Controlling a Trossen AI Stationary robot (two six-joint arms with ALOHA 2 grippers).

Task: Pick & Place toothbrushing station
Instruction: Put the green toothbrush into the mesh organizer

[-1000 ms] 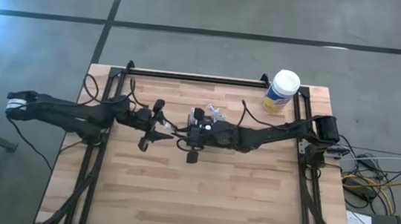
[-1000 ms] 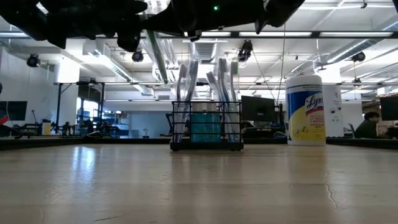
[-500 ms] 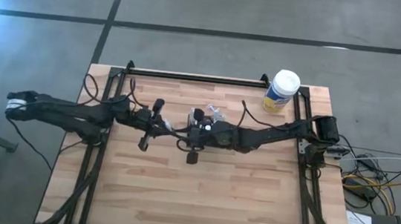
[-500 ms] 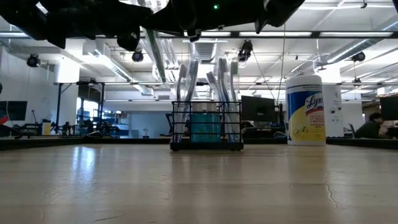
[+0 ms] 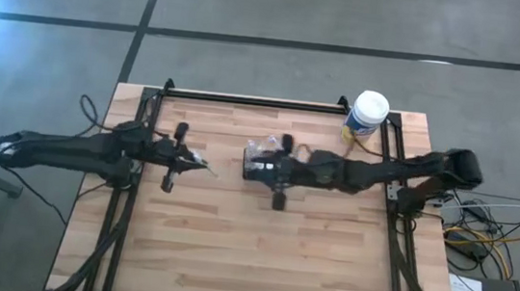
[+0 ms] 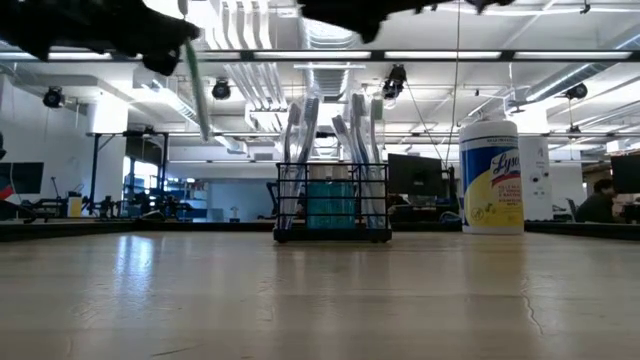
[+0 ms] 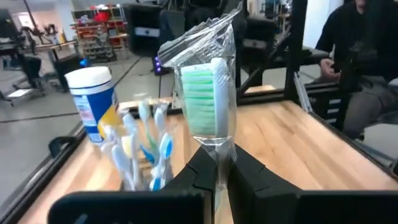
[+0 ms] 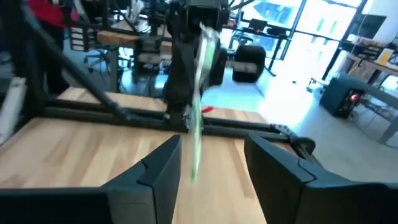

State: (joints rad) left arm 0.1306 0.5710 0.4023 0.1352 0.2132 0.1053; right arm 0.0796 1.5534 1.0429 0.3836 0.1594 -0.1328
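Standing upright mid-table, caddy [image 6: 333, 203], holding toothbrushes. Hovering left of caddy, left gripper [image 7: 217, 163], pinching shut on wrapped green toothbrush [image 7: 208, 99]. Hanging just right of caddy, right gripper [image 8: 211, 163], fingers partly open, gripping nothing.

Ceiling strip lights [image 6: 330, 55] burn bright overhead; window glare [image 8: 323, 28] whitens the right wrist view, which is motion-blurred.

The table [image 5: 258, 252] is light wood in narrow planks, smooth with a soft shine. On it, the toothbrushing station [image 6: 333, 203] is thin black wire. Beside it, the canister [image 6: 491, 177] has a glossy printed label. The toothbrush [image 7: 208, 102] has a clear, crinkled plastic wrap.
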